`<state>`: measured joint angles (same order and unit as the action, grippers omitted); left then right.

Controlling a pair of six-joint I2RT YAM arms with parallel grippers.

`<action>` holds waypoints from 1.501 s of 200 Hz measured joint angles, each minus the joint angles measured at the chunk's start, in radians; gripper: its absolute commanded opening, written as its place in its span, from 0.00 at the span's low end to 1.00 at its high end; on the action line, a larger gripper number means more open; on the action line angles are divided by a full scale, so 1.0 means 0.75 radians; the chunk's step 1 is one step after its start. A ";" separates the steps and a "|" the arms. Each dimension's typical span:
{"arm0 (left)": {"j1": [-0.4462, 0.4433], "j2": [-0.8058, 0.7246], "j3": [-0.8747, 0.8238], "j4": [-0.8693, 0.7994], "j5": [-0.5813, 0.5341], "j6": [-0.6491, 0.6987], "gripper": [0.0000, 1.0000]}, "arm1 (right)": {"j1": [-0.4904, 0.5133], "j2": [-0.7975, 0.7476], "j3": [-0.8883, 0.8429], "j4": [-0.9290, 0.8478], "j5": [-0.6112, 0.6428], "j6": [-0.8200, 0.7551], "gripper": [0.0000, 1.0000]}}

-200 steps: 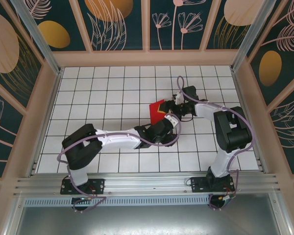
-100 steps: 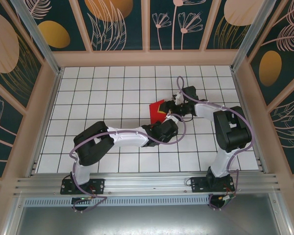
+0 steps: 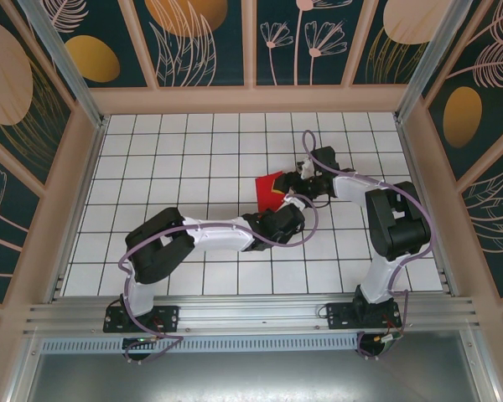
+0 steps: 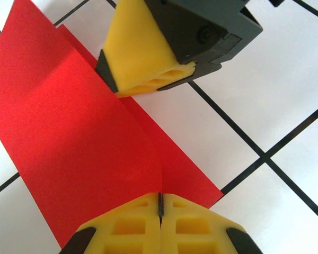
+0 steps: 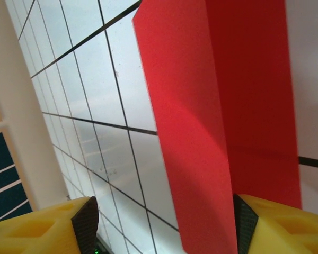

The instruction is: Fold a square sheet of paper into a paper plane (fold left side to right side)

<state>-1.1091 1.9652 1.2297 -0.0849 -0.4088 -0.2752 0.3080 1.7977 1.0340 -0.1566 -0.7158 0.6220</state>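
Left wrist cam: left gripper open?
No, the left gripper is shut, yellow fingers pressed together on the square sheet of paper.

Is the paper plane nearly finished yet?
Not nearly. Done: the red sheet lies half doubled over, one flap raised. In hand: the left gripper pinches its edge while the open right gripper straddles it. Left: flattening this crease and every later fold; no dart shape yet.

No legible txt, labels, brands or nos. (none at all).

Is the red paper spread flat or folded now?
Folded over, not flat: the red paper shows two layers, and the left gripper pinches the upper layer's edge.
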 measured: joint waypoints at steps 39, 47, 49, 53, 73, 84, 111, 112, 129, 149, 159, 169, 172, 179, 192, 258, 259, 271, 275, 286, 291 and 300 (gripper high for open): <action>0.031 -0.065 -0.043 0.026 0.094 -0.072 0.00 | -0.025 -0.132 -0.007 0.009 0.119 -0.024 0.81; 0.050 -0.085 -0.063 0.043 0.135 -0.094 0.00 | -0.036 -0.185 -0.022 0.032 0.142 -0.029 0.83; 0.055 -0.090 -0.069 0.047 0.144 -0.097 0.00 | -0.038 -0.199 -0.027 0.038 0.146 -0.030 0.84; 0.068 -0.102 -0.079 0.053 0.166 -0.110 0.00 | -0.045 -0.230 -0.038 0.047 0.158 -0.027 0.85; 0.134 -0.149 -0.129 0.097 0.285 -0.166 0.00 | -0.073 -0.376 -0.108 0.103 0.202 -0.028 0.85; 0.172 -0.169 -0.155 0.124 0.359 -0.196 0.00 | -0.083 -0.444 -0.155 0.126 0.227 -0.029 0.84; 0.248 -0.192 -0.200 0.178 0.512 -0.264 0.00 | -0.090 -0.550 -0.278 0.156 0.270 -0.037 0.69; 0.250 -0.193 -0.202 0.179 0.515 -0.266 0.00 | -0.090 -0.553 -0.282 0.156 0.270 -0.040 0.68; 0.283 -0.206 -0.234 0.208 0.578 -0.304 0.00 | -0.083 -0.586 -0.372 0.163 0.290 -0.034 0.50; 0.311 -0.226 -0.277 0.218 0.615 -0.330 0.00 | -0.051 -0.588 -0.458 0.165 0.312 -0.015 0.30; 0.320 -0.233 -0.292 0.218 0.629 -0.339 0.00 | -0.017 -0.580 -0.482 0.165 0.326 -0.016 0.20; 0.327 -0.240 -0.303 0.218 0.638 -0.343 0.00 | 0.023 -0.564 -0.496 0.168 0.335 0.001 0.12; 0.328 -0.242 -0.306 0.218 0.639 -0.344 0.00 | 0.036 -0.556 -0.499 0.171 0.340 0.002 0.11; 0.330 -0.246 -0.310 0.218 0.640 -0.344 0.00 | 0.063 -0.538 -0.506 0.179 0.342 0.011 0.08; 0.332 -0.259 -0.317 0.217 0.639 -0.344 0.00 | 0.103 -0.498 -0.514 0.194 0.351 0.030 0.04; 0.340 -0.283 -0.321 0.213 0.636 -0.344 0.00 | 0.176 -0.304 -0.502 0.203 0.372 0.057 0.00; 0.340 -0.283 -0.321 0.213 0.636 -0.344 0.00 | 0.176 -0.303 -0.502 0.202 0.372 0.057 0.00; 0.340 -0.283 -0.321 0.202 0.629 -0.344 0.00 | 0.176 -0.278 -0.493 0.197 0.374 0.057 0.00; 0.340 -0.283 -0.320 0.197 0.625 -0.343 0.00 | 0.176 -0.268 -0.490 0.194 0.375 0.057 0.00; 0.340 -0.280 -0.314 0.172 0.606 -0.343 0.00 | 0.176 -0.248 -0.485 0.188 0.373 0.056 0.00; 0.340 -0.276 -0.309 0.161 0.600 -0.343 0.00 | 0.176 -0.246 -0.479 0.184 0.371 0.056 0.00; 0.342 -0.266 -0.298 0.142 0.590 -0.343 0.00 | 0.177 -0.239 -0.468 0.175 0.374 0.055 0.00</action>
<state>-0.8524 1.7657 1.0061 0.0216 0.0334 -0.5323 0.4408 1.6184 0.6827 -0.0250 -0.4351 0.6632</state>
